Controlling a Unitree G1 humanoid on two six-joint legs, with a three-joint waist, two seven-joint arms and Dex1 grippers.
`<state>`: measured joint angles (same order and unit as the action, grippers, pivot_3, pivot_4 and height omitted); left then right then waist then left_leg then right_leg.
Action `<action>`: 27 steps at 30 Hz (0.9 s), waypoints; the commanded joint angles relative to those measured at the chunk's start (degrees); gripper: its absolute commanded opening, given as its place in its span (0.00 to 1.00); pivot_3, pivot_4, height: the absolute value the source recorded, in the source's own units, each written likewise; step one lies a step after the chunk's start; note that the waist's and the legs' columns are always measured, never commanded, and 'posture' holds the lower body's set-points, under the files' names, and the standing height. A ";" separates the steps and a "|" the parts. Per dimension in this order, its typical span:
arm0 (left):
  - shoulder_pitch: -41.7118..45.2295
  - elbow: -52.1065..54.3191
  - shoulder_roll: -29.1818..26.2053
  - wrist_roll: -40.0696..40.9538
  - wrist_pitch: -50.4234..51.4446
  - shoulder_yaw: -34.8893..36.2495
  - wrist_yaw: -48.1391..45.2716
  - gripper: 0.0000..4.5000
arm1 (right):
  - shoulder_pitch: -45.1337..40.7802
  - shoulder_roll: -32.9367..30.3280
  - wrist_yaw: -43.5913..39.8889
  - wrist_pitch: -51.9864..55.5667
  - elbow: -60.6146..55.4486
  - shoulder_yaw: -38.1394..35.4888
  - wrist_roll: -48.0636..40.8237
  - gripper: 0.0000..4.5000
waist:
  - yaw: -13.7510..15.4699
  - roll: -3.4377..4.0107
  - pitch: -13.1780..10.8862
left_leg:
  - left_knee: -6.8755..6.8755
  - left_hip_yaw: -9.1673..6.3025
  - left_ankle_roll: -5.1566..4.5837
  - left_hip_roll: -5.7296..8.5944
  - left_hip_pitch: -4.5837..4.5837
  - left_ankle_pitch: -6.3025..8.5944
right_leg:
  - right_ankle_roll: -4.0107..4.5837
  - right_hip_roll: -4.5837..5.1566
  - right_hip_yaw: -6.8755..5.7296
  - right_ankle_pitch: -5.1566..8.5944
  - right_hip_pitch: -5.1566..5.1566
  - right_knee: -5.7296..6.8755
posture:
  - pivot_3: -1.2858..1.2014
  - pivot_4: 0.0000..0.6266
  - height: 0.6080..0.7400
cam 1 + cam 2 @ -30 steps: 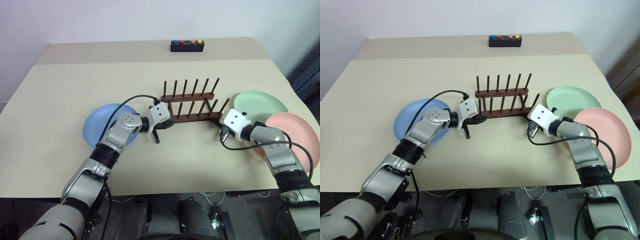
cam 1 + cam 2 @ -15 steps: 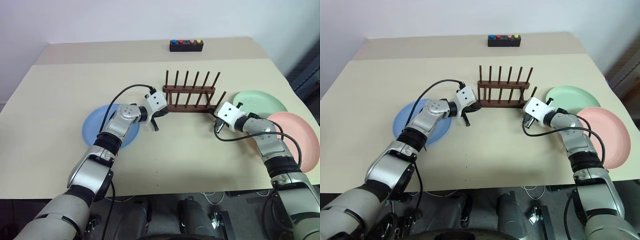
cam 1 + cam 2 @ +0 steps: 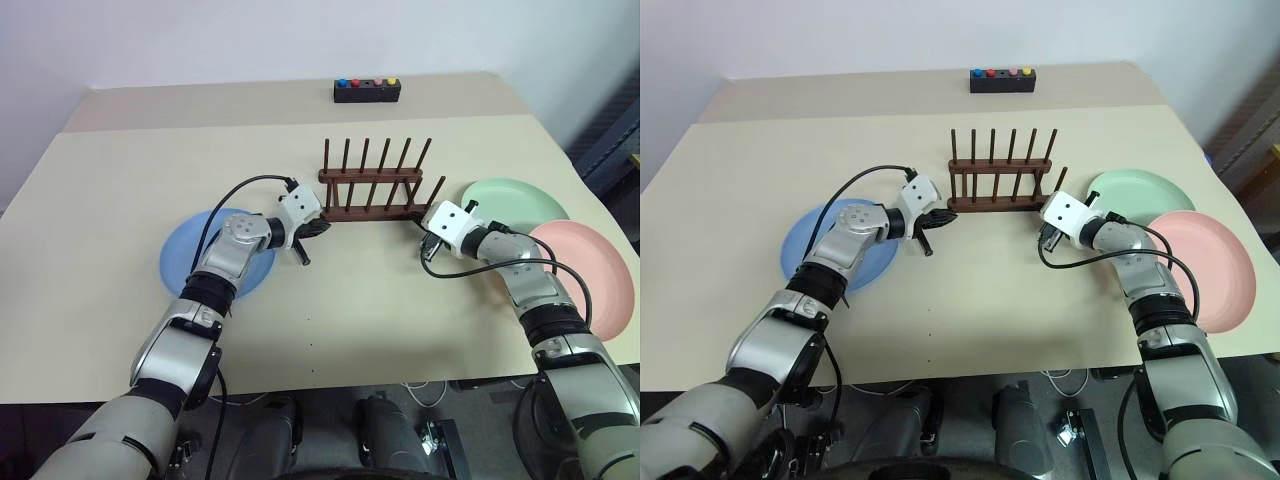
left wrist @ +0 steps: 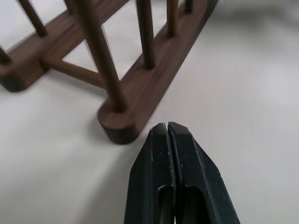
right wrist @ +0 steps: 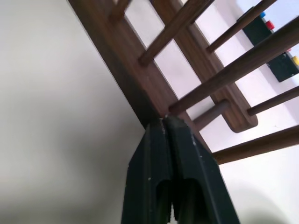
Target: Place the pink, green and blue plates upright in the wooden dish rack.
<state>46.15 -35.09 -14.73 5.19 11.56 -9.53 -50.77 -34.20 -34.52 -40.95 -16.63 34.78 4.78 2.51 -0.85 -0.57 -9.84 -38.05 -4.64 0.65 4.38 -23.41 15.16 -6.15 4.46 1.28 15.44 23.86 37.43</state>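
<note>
Both hands flank the wooden dish rack (image 3: 374, 190), its pegs bare

- Wooden dish rack (image 3: 375, 190) upright mid-table (image 3: 120, 190), no plates in it.
- Blue plate (image 3: 185, 265) flat on table, left of rack, partly under left arm.
- Green plate (image 3: 515, 203) flat, right of rack; pink plate (image 3: 590, 270) just right of and nearer than green, overlapping its edge.
- Button box (image 3: 367, 91) behind rack, near far edge.
- Left gripper (image 3: 318, 228) at rack's left end, right gripper (image 3: 428, 228) at right end.
</note>
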 commanded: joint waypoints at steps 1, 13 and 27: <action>-1.28 13.10 -1.89 9.48 9.07 4.91 -5.30 0.20 | 1.36 -1.13 -6.74 6.77 -11.73 -5.16 -10.88 0.30 | -0.07 0.00 0.00 | 0.00 0.00 0.00 0.00 0.00 0.00 | 0.00 0.01 0.01 0.00 0.01 0.00 | 0.52 0.24 1.00; -10.91 40.83 -20.17 27.28 29.21 15.07 -12.49 0.99 | 10.98 -11.03 -19.45 33.21 -35.21 -16.78 -33.86 1.00 | 0.12 0.02 0.00 | 0.00 -0.07 -0.24 -0.06 0.05 0.14 | 0.01 0.08 0.05 0.00 -0.02 0.04 | 0.52 0.24 1.00; -34.40 57.96 -26.69 33.24 17.34 30.40 -12.68 0.99 | 16.47 -24.18 -31.04 30.77 -18.90 -22.19 -29.81 1.00 | 0.61 0.09 -0.01 | 0.06 -0.04 -0.35 -0.05 0.06 0.22 | 0.04 0.21 0.06 0.01 -0.17 -0.22 | 0.52 0.24 1.00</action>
<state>12.03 20.55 -40.48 36.17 29.39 18.10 -63.91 -18.07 -56.54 -70.71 14.03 16.43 -13.75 -26.10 -0.24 -0.49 -9.85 -37.99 -4.67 0.30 4.33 -23.35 15.38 -6.12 4.68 1.34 15.44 23.70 37.20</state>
